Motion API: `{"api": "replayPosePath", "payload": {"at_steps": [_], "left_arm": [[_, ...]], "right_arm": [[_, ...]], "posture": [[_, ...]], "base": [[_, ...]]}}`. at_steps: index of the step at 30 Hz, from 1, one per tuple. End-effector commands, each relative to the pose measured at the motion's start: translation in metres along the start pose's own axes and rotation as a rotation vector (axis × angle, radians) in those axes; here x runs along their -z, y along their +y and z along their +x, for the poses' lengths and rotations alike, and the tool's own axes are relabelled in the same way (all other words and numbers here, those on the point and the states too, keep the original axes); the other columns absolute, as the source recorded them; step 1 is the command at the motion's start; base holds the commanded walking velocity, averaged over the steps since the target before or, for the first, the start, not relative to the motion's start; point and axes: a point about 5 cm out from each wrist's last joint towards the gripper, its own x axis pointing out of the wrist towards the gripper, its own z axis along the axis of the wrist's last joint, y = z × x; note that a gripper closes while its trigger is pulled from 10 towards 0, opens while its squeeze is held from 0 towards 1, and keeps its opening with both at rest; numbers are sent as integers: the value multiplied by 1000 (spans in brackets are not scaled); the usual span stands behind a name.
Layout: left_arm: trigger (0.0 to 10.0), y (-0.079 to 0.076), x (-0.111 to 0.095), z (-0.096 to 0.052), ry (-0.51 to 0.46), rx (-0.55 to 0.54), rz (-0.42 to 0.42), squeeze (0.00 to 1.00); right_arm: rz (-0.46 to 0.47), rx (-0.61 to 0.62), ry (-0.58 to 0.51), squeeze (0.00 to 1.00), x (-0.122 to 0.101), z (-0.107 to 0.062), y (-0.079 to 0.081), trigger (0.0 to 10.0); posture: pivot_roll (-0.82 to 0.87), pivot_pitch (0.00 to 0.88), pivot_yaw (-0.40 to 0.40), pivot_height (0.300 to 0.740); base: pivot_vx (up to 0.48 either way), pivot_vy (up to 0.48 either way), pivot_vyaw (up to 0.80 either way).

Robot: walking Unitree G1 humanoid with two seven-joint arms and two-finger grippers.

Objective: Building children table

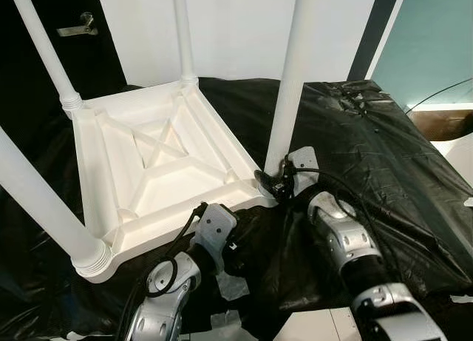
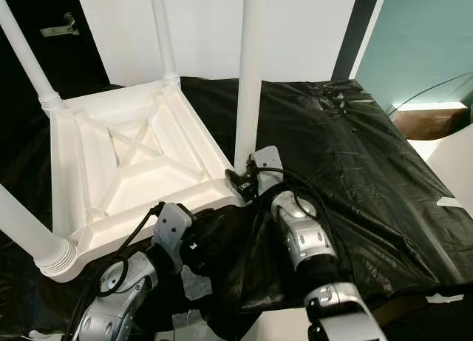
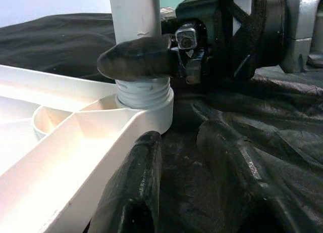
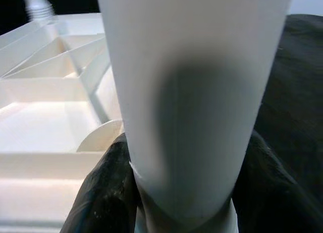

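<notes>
White tabletop point(image 1: 159, 160) lies upside down on black sheet point(image 1: 384, 156), ribbed underside up, X-brace in middle. Four white legs stand upright in corner sockets: far-left leg point(image 1: 44, 49), far leg point(image 1: 183, 34), near-left leg point(image 1: 41, 208), near-right leg point(image 1: 290, 82).

Right gripper point(image 1: 272, 184) is at base of near-right leg, just above threaded socket at tabletop's near-right corner. Its fingers point(image 3: 139, 58) are closed around the leg; right wrist view shows the leg point(image 4: 194, 101) between both black pads, touching on each side. Right arm point(image 1: 347, 245) reaches in from lower right over the sheet.

Left gripper point(image 3: 197, 177) sits low by tabletop's near edge, just beside the same corner, pointing toward the near-right leg. Its fingers are spread apart, holding nothing; one finger point(image 3: 133, 187) lies against the tabletop's outer rim, the other rests on the sheet. Left arm point(image 1: 174, 282) comes up from bottom, cable looping by wrist.

Threads of the near-right leg point(image 3: 142, 91) still partly show above the socket collar.

White wall point(image 1: 244, 23) behind, teal panel point(image 1: 432, 38) at right, black door with metal handle point(image 1: 77, 26) at far left.
</notes>
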Motion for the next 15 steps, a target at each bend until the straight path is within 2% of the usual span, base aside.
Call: {"api": "replayPosePath", "payload": {"at_steps": [1,4,5,14,15], "left_arm": [[10000,2,2,0,12,-86,-6,0],[10000,2,2,0,12,-85,-7,0],[10000,1,2,0,12,-83,-8,0],[10000,3,1,1,11,-82,-3,0],[10000,3,1,1,12,-82,-3,0]], "right_arm": [[87,86,67,0,16,-5,5,10000],[113,110,66,0,16,-6,7,10000],[123,92,66,0,16,-6,14,10000],[131,74,73,0,11,-10,21,10000],[133,80,75,827,10,-10,20,10000]], "posture": [[127,38,-49,740],[127,38,-49,740],[129,34,-49,740],[134,23,-53,740],[136,22,-56,740]], "base": [[0,0,0],[0,0,0],[0,0,0],[0,0,0],[0,0,0]]}}
